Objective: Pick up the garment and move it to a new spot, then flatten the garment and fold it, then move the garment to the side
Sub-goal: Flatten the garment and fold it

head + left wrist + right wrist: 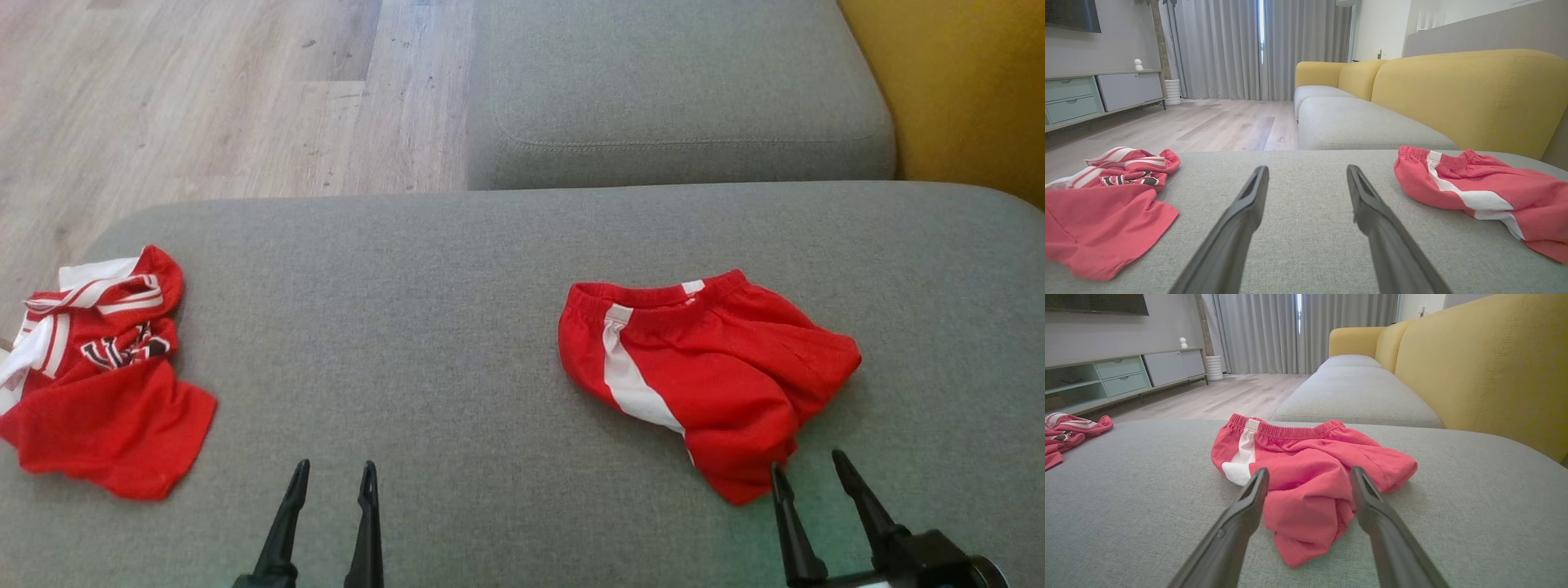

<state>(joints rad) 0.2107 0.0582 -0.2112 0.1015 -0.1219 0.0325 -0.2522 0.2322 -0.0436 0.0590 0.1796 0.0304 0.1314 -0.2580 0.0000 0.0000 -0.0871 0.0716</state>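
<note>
Head view: step one, pickup not yet started. Red shorts [710,384] lie crumpled at centre right on the grey sofa cushion [449,269], and a red jersey [98,376] sits at far left. Left gripper [336,463] at bottom centre-left is spread wide with nothing in it, over bare fabric. Right gripper [807,460] at lower right is also wide and empty, tips just beside the shorts' near hem. I read the shorts as the target. Left wrist view: fingers frame bare cushion, jersey at lower left, shorts at right, both apart from the fingers. A ribbed white pot [1172,92] at upper left holds a plant trunk. Right wrist view: shorts dead centre, near fold lying between the two fingers. The next move calls for the left gripper reaching right, then closing on the left end of the shorts' waistband, deep enough to catch more than one layer. TV console [1118,373] at upper left: drawers shut, the open shelf is too dim to tell what it holds.
</note>
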